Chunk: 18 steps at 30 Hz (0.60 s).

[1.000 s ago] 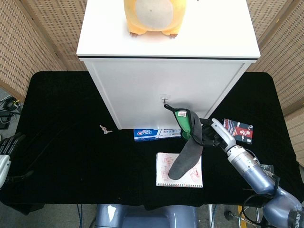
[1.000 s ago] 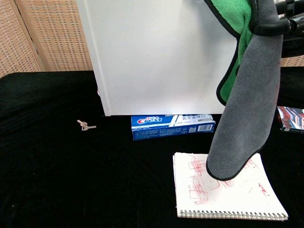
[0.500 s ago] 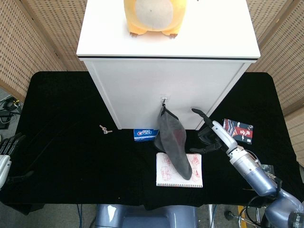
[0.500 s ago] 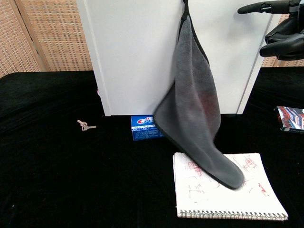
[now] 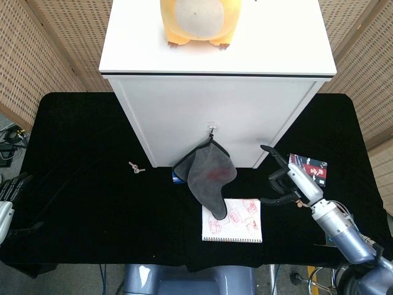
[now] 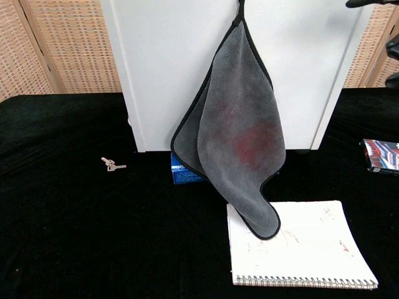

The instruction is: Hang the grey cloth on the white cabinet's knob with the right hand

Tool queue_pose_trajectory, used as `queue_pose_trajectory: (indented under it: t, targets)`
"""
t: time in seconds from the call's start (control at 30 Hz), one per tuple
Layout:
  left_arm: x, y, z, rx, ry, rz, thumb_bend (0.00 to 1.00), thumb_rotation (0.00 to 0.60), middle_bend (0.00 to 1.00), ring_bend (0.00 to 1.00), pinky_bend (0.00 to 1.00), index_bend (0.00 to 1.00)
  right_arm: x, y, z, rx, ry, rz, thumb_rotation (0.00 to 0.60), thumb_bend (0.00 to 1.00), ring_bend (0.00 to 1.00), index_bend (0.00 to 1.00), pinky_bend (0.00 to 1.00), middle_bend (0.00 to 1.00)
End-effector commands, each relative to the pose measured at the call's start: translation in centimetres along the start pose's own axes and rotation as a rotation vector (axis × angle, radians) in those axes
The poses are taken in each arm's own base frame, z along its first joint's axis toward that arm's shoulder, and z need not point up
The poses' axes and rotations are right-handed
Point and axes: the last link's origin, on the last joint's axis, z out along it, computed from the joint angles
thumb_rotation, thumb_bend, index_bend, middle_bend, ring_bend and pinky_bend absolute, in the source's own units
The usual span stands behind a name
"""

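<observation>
The grey cloth [image 5: 206,174] hangs by its black loop from the small knob [image 5: 212,129] on the white cabinet [image 5: 218,117] front. In the chest view the cloth [image 6: 234,134] drapes down the cabinet [image 6: 168,62] face, its lower tip over the notebook. My right hand [image 5: 288,181] is off to the right of the cloth, apart from it, fingers spread and holding nothing; only its fingertips [image 6: 374,3] show at the chest view's top right. My left hand [image 5: 9,190] sits at the far left table edge, fingers apart and empty.
A spiral notebook [image 5: 233,221] with red drawings lies in front of the cabinet. A blue toothpaste box [image 6: 184,173] peeks out behind the cloth. Small keys [image 5: 134,166] lie to the left, a dark card pack [image 5: 309,168] to the right. A yellow plush [image 5: 196,21] sits on top.
The right hand let the cloth go on the knob and drew back to the right and toward me. The cloth swung leftward and now hangs free.
</observation>
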Motion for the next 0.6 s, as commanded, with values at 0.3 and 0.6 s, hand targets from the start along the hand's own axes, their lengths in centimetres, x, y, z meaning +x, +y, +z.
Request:
queue_pose_trajectory:
  t: [0.3,0.6]
  targets:
    - [0.5,0.1,-0.8,-0.008,0.031,0.001,0.0,0.6,0.0,0.0,0.0,0.0,3.0,5.7,-9.7,-0.079,0.216,-0.884,0.6,0.0,0.04,0.0,0.09,0.08]
    - [0.7,0.1,-1.5,-0.002,0.067,0.012,0.0,0.6,0.0,0.0,0.0,0.0,1.8,6.2,-13.0,-0.298,0.286,-0.883,0.6,0.0,0.0,0.0,0.0,0.0]
